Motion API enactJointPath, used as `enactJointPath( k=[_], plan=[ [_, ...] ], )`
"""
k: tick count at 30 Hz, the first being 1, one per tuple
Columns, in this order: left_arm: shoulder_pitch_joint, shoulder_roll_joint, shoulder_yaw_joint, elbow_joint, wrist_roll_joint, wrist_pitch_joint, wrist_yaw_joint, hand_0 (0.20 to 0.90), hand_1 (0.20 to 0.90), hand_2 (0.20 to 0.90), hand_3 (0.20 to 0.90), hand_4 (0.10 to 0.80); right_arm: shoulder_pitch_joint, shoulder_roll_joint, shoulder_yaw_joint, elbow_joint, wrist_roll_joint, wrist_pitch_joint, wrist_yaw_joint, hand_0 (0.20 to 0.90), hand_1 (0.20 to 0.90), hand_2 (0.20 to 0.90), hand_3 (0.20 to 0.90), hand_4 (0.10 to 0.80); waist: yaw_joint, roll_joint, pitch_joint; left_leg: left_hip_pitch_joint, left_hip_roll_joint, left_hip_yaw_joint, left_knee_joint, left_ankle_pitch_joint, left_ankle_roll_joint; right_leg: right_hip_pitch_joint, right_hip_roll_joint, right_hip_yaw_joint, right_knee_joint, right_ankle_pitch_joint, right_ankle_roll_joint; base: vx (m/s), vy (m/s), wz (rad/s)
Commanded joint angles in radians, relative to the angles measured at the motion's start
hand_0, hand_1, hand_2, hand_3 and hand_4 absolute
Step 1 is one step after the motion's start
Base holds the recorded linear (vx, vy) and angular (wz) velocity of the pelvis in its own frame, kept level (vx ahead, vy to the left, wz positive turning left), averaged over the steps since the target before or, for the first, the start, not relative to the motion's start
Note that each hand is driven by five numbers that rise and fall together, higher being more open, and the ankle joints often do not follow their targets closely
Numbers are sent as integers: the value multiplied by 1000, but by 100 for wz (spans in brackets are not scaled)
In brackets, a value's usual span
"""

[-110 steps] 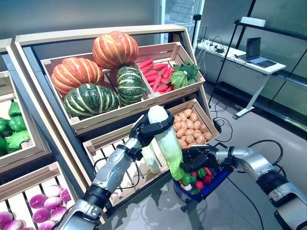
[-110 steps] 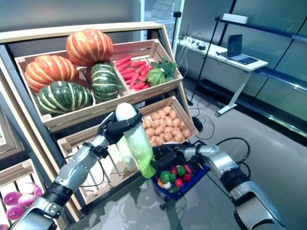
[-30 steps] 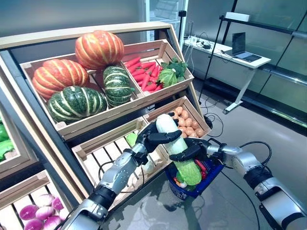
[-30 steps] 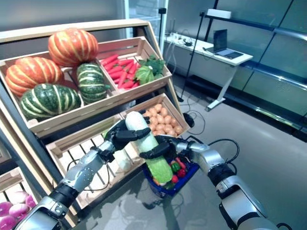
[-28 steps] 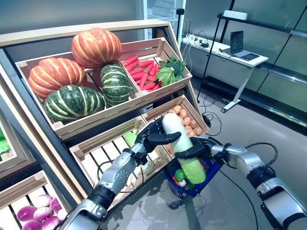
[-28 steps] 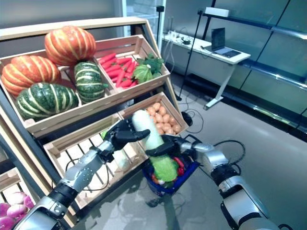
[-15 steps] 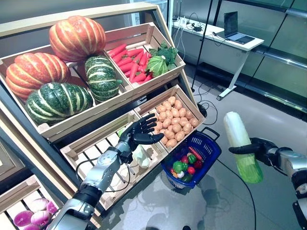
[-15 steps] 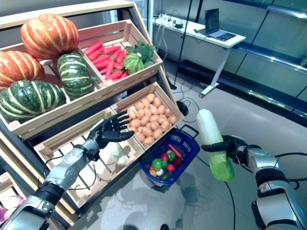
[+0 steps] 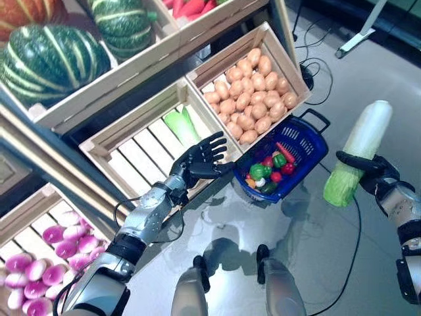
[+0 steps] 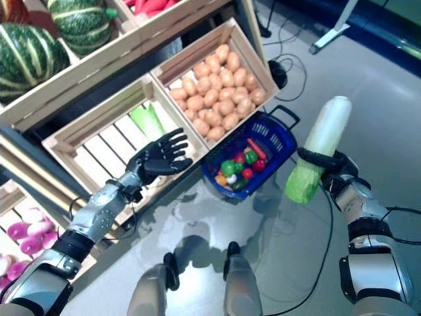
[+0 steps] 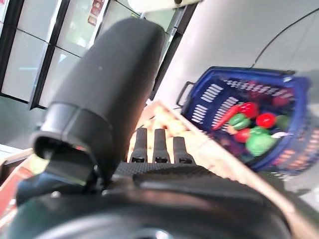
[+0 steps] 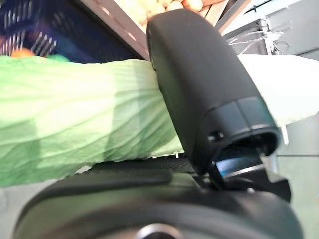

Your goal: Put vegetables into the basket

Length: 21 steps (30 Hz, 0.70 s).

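Observation:
My right hand [image 9: 372, 175] is shut on a long napa cabbage [image 9: 360, 147], white at the stem and green at the leaf end. It holds the cabbage tilted in the air to the right of the blue basket [image 9: 304, 146]. The right wrist view shows the thumb [image 12: 199, 84] wrapped over the green leaves [image 12: 75, 134]. The basket stands on the floor against the lowest crate and holds peppers, tomatoes and a carrot. My left hand [image 9: 198, 158] hovers open just left of the basket with its fingers spread and nothing in it; past its fingers [image 11: 154, 144] the basket [image 11: 209, 94] shows.
A wooden crate of potatoes [image 9: 250, 85] sits right behind the basket. The slatted crate [image 9: 141, 151] beside it holds another cabbage [image 9: 181, 125]. Striped green pumpkins [image 9: 46, 59] fill the shelf above. Purple round vegetables [image 9: 39, 263] lie in a crate at lower left.
The cabbage passed from my left hand to my right, which carried it to the basket's right. The basket now stands on the floor. The camera has tipped downward.

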Motion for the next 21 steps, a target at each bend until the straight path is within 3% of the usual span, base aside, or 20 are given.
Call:
enactJointPath(
  k=[1, 5, 7, 9, 11, 21],
  plan=[
    [-60, 7, 3, -146, -108, -138, -5, 900, 900, 900, 900, 800, -166, -16, -64, 49, 145, -182, -20, 300, 300, 300, 300, 400, 16, 19, -30, -90, -8, -11, 118, -30, 1, -23, -60, -12, 181, -54, -75, -144, 85, 17],
    [-91, 35, -4, -200, -155, -144, 21, 900, 900, 900, 900, 800, -257, -50, -55, 87, 191, -192, -9, 300, 300, 300, 300, 400, 22, 49, 4, -186, -24, -18, 248, -77, 12, -132, -106, 3, 319, -98, -85, -117, 56, 10],
    [-99, 44, -6, -216, -153, -148, 29, 900, 900, 900, 900, 800, -290, -61, -44, 84, 198, -192, -15, 300, 300, 300, 300, 400, 25, 58, 14, -216, -31, -28, 299, -111, 3, -165, -114, 15, 368, -130, -81, -52, 1, 12],
    [-109, 53, -6, -232, -156, -146, 37, 900, 900, 900, 900, 800, -322, -71, -36, 83, 192, -190, -26, 300, 300, 300, 300, 400, 27, 65, 25, -253, -33, -26, 327, -104, 10, -205, -124, 13, 395, -123, -89, -95, -15, 15],
    [-125, 67, -13, -254, -169, -148, 57, 900, 900, 900, 900, 800, -368, -79, -10, 87, 180, -184, -35, 300, 300, 300, 300, 400, 31, 72, 35, -291, -38, -39, 382, -142, 0, -245, -130, 30, 446, -155, -81, -10, -38, 19],
    [-210, 94, -6, -306, -155, -171, 67, 900, 900, 900, 900, 800, -512, -81, 91, 147, 158, -116, -1, 300, 300, 300, 300, 400, 49, 88, 74, -425, -35, -52, 487, -160, 14, -395, -148, 48, 568, -182, -84, -77, -40, 9]
  ],
)
